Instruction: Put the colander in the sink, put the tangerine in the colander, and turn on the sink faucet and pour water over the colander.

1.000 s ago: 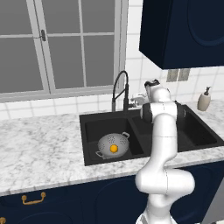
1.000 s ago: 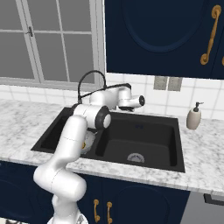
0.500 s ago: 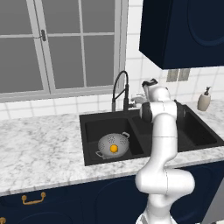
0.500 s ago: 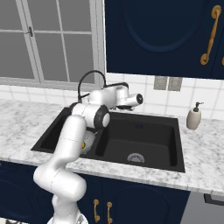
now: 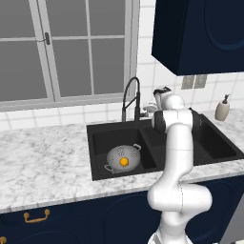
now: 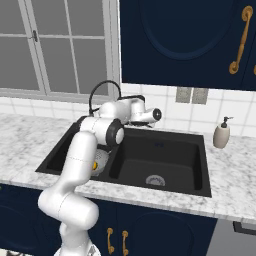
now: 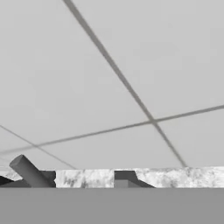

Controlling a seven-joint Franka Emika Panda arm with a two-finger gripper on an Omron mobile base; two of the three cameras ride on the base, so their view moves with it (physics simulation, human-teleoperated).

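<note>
The silver colander (image 5: 123, 157) sits in the left basin of the black sink (image 5: 215, 143), with the orange tangerine (image 5: 124, 162) inside it. In the right base view the arm covers most of the colander (image 6: 103, 159) and tangerine (image 6: 94, 164). The black gooseneck sink faucet (image 5: 130, 96) rises behind the divider, and no water runs from it. My gripper (image 5: 148, 108) is at the faucet's base, just to its right, pointing at the tiled wall. In the hand view a dark fingertip (image 7: 125, 177) and a grey rod (image 7: 25, 169) show low over the marble; the jaw gap is unclear.
A beige soap dispenser (image 5: 222, 108) stands on the marble counter right of the sink (image 6: 172, 152). The right basin holds a round silver drain (image 6: 155, 180). Windows fill the wall behind the counter at left, and a navy cabinet (image 5: 200, 33) hangs above right.
The hand has edged slightly toward the faucet's base. The colander and tangerine have not moved.
</note>
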